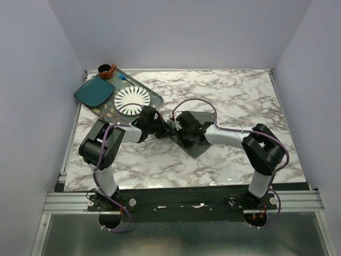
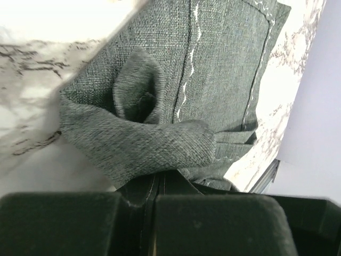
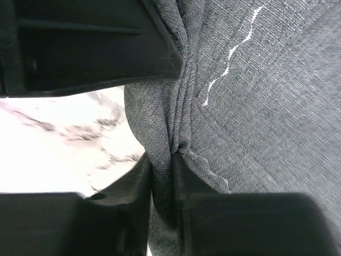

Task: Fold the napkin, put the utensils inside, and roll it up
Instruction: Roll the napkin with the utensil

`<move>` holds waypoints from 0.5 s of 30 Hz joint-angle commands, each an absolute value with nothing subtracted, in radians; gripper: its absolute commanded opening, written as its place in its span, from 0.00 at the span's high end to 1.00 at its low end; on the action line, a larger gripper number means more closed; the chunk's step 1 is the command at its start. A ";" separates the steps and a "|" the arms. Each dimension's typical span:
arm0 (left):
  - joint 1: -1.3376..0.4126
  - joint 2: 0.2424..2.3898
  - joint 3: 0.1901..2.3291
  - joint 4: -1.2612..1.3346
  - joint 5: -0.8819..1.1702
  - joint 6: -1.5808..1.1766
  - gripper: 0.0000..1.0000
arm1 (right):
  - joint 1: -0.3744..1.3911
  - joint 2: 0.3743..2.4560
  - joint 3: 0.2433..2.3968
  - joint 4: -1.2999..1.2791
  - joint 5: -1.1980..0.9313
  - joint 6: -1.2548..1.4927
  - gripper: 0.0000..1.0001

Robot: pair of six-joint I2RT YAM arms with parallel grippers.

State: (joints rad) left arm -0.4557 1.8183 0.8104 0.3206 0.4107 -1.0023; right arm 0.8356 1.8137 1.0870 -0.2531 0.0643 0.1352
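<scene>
Currently L end effector (image 2: 160, 186), R end effector (image 3: 162, 168) both clamped on napkin (image 2: 224, 64) folds.

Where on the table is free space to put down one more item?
Free: the far right of the white marble tabletop, beyond the dark grey cloth napkin. Crowded: the centre around that napkin, and the dark rectangular tray far left.

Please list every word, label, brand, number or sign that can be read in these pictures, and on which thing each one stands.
None can be read in any view.
The white wavy line on the napkin is stitching, not letters.
The white plate shows only ribs.
The tray under it bears small marks, too small to tell if any is writing.
</scene>
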 commanded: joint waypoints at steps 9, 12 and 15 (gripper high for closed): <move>-0.434 1.637 0.910 0.041 0.359 -0.749 0.51 | 0.677 1.930 0.999 -0.132 -0.627 0.348 1.00; -0.434 1.563 0.905 0.005 0.357 -0.718 0.47 | 0.638 1.930 0.922 -0.010 -0.721 0.415 1.00; -0.434 1.517 0.873 0.002 0.365 -0.732 0.50 | 0.595 1.959 0.842 0.166 -0.816 0.524 0.99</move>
State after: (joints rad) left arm -0.4393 1.5970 0.8898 0.0658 0.3759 -0.7818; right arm 0.6357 1.8793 0.9794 0.0132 -0.6125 0.3546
